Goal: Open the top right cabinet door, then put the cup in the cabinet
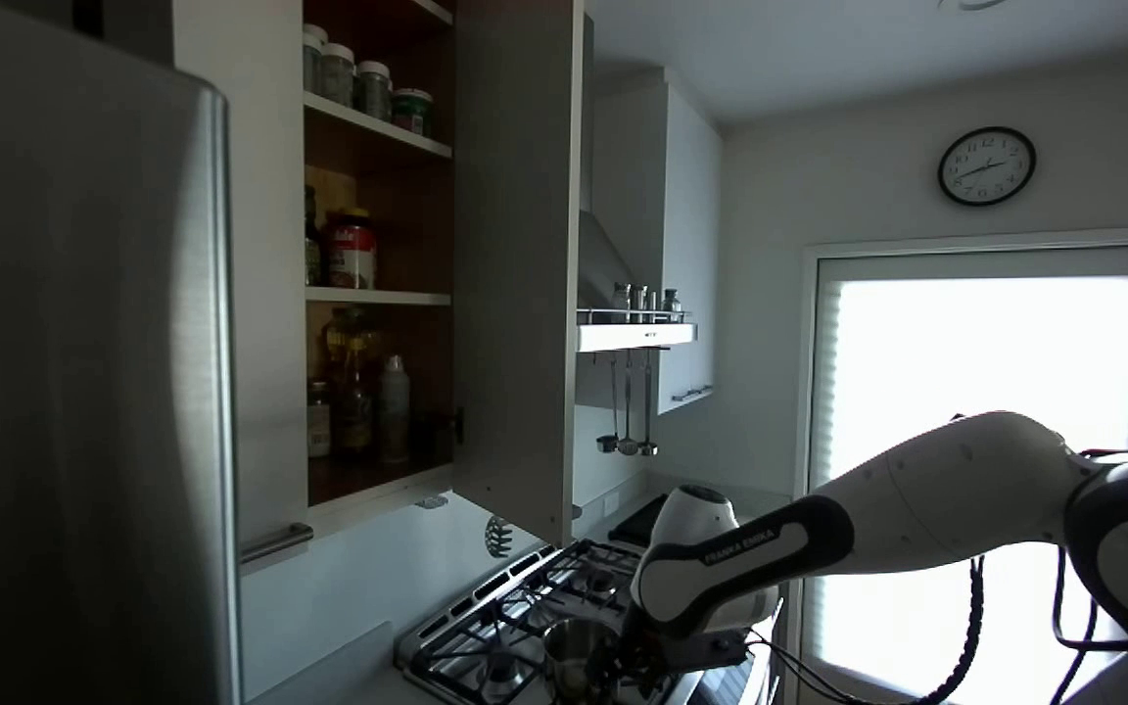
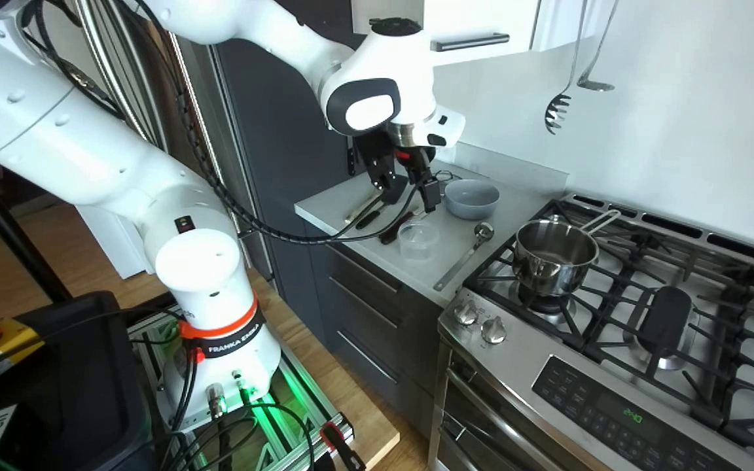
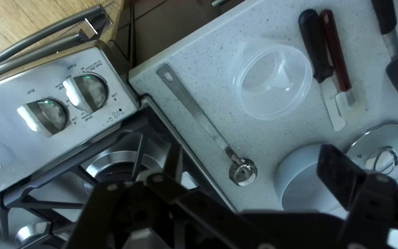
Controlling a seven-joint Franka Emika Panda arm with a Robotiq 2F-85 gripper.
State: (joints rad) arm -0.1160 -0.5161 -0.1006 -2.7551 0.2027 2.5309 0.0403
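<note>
Top rt. cab. door (image 1: 513,264) stands open; cab. (image 1: 407,215) holds jars (image 1: 337,78) & bottles (image 1: 395,416). Gripper (image 2: 409,188) hangs higher than counter (image 3: 202,69), fingers well apart. Clear plastic cup (image 3: 271,83) sits nr. counter's front edge; steel ladle (image 3: 199,112) lies betw. cup & edge by stove (image 3: 2,110), handle end nr. front corner. Grey bowl (image 2: 472,204) stands twd. back edge, apart fr. cup.

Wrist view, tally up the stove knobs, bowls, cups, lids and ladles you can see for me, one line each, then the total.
Knobs: 2
Bowl: 1
Cup: 1
Lid: 1
Ladle: 1
Total: 6
</note>
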